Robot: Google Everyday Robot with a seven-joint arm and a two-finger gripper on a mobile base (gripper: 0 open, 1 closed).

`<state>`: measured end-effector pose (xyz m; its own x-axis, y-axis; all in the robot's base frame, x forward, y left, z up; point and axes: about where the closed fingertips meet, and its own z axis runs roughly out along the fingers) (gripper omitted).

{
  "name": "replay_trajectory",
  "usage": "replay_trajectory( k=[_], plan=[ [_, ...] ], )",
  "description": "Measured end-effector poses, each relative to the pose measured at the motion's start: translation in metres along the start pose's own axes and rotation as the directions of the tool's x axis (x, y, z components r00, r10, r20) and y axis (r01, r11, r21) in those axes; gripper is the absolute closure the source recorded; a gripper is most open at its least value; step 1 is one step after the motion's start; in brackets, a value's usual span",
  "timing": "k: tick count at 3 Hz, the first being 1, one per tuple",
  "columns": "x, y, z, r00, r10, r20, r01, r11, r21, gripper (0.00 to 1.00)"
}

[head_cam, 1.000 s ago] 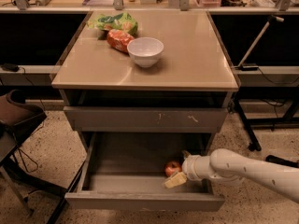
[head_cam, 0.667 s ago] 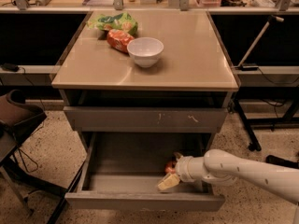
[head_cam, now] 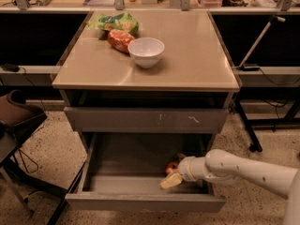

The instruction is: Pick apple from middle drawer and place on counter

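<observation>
The middle drawer (head_cam: 126,165) is pulled open at the bottom of the grey cabinet. The red apple (head_cam: 171,166) lies on its floor at the right, partly hidden behind my gripper. My gripper (head_cam: 170,177) reaches in from the right on a white arm, low inside the drawer. It is right at the front of the apple, with a yellowish fingertip (head_cam: 171,181) pointing left. The tan counter (head_cam: 192,55) is the cabinet's top, above the drawers.
A white bowl (head_cam: 146,51), an orange-red snack bag (head_cam: 119,40) and a green bag (head_cam: 117,22) sit on the counter's back left. A shut drawer front with white scratch marks (head_cam: 145,120) hangs over the open drawer. A dark chair (head_cam: 18,121) stands at the left.
My gripper has shifted a little to the left inside the drawer, staying low by the apple. The apple has not visibly moved.
</observation>
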<state>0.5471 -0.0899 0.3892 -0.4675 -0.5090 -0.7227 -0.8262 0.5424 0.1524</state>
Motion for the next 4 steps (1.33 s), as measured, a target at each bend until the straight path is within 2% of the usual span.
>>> replay_trajectory(
  k=[1,2,4],
  plan=[
    [0.0140,-0.0175,0.0102,0.999,0.048,-0.002,-0.048,0.9988,0.008,0.00],
    [0.0152,-0.0199,0.0118,0.999,0.052,0.000,-0.052,0.9986,0.010,0.17],
    [0.0174,-0.0182,0.0064,0.998,0.057,0.001,-0.057,0.9984,0.006,0.63]
  ],
)
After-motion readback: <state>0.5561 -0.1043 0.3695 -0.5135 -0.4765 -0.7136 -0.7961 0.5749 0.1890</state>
